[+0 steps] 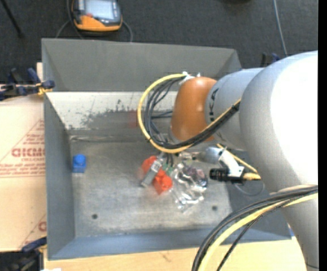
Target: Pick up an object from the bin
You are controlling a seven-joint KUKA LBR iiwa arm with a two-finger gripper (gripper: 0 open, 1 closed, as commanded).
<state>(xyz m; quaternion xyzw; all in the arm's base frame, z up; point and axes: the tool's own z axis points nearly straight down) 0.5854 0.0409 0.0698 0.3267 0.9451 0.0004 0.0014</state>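
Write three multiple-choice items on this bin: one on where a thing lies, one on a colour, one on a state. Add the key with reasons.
1. The small blue block lies:
A) near the left wall of the bin
B) in the far right corner
C) against the near wall

2. The cover on the arm's wrist is:
A) green
B) orange
C) white

3. The blue block is:
A) standing on another block
B) alone on the floor, touching no other thing
C) leaning on the rim

Key:
1 A, it sits close to the left wall, well apart from the heap under the wrist.
2 B, the rounded cover is orange.
3 B, bare floor shows all around it.
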